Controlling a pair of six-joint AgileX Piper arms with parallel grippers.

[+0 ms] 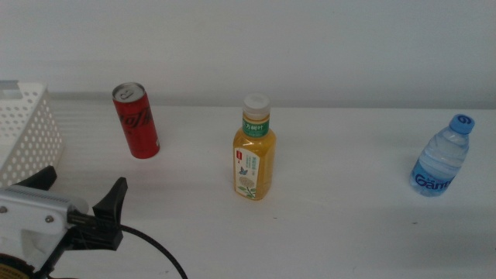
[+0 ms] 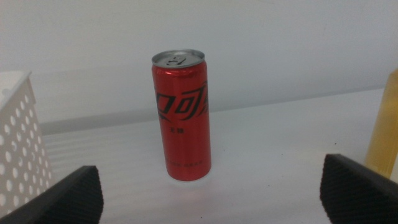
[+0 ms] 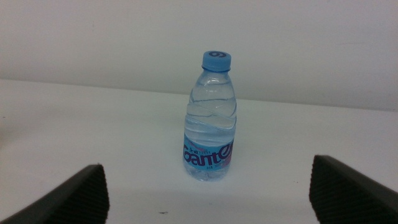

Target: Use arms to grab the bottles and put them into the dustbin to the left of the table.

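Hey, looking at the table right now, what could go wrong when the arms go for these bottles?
1. The red cola can is tall, slim and upright; an off-centre approach by the open left gripper could tip it.
2. The white dustbin stands close beside the can, so a jaw might clip its wall.
3. The water bottle looks thin-walled; the open right gripper may dent it or let it slip.

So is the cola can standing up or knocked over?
Upright: the cola can stands on its base, silver top up, on the table.

dustbin (image 1: pixel 27 128) cut by left edge; juice bottle (image 2: pixel 384 127) cut off in left wrist view
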